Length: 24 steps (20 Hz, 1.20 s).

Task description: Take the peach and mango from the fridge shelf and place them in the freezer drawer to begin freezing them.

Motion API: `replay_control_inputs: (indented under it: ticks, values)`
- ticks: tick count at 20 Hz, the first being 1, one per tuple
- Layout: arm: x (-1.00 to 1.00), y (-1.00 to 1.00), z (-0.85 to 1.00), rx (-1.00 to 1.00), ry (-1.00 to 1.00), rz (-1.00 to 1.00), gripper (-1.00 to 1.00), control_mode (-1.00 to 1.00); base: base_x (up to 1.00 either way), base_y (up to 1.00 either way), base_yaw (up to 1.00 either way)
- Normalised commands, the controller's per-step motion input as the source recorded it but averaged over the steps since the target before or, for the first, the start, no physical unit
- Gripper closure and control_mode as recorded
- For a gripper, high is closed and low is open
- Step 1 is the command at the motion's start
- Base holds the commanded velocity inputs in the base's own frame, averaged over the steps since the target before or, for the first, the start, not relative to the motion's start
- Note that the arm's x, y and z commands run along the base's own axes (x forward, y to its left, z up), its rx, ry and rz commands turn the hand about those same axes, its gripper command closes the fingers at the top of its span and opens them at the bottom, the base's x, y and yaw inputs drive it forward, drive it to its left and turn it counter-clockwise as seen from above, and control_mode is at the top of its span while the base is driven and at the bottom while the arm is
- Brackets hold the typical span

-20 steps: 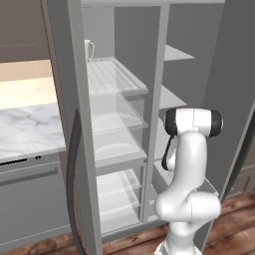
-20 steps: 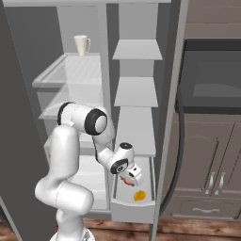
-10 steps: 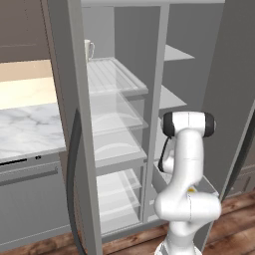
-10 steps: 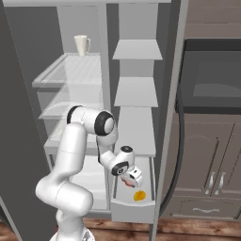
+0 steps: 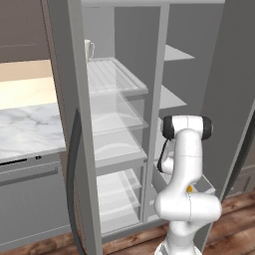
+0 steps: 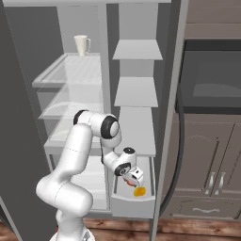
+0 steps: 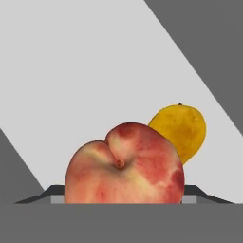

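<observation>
While the white arm (image 6: 77, 160) occupies the lower left and centre of the right base view, it bends down from its dark elbow joint into the open fridge (image 6: 136, 28), whose ridged fridge shelf (image 6: 70, 70) sits at the upper left of that frame with a white mug (image 6: 81, 45) standing at its back. In the left base view the same shelf (image 5: 112, 74) lies at upper centre, the mug (image 5: 88, 50) partly hidden behind the door edge. The freezer drawer (image 6: 134, 203) stands pulled open at lower centre of the right base view, and the gripper (image 6: 134, 178) hangs inside it, just above the mango (image 6: 139, 191), which lies on the drawer floor. In the hand view the drawer floor (image 7: 95, 71) spreads pale grey across the frame; the peach (image 7: 124, 166) fills the lower centre, stem dimple facing the camera, and the mango (image 7: 180, 130) lies just behind it to the right, partly covered by it. The fingertips show on either side of the peach; the jaws pinch the peach.
</observation>
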Motion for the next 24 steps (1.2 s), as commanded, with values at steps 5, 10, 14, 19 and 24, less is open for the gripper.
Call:
replay_control_inputs:
  ticks: [5,10,14,19,24]
  values:
    - [0.06,-0.06,-0.36,0.00,0.00,0.00,-1.00,-1.00,0.00,0.00,0.00]
    - [0.00,0.00,0.00,0.00,0.00,0.00,-1.00,-1.00,0.00,0.00,0.00]
    - [0.00,0.01,0.17,0.00,0.00,-0.01,-1.00,-1.00,0.00,0.00,0.00]
    - [0.01,0.11,0.46,0.00,-0.05,-0.03,-1.00,-1.00,0.00,0.00,0.00]
    - [-0.28,0.03,0.85,0.00,-0.17,0.00,-1.00,-1.00,0.00,0.00,0.00]
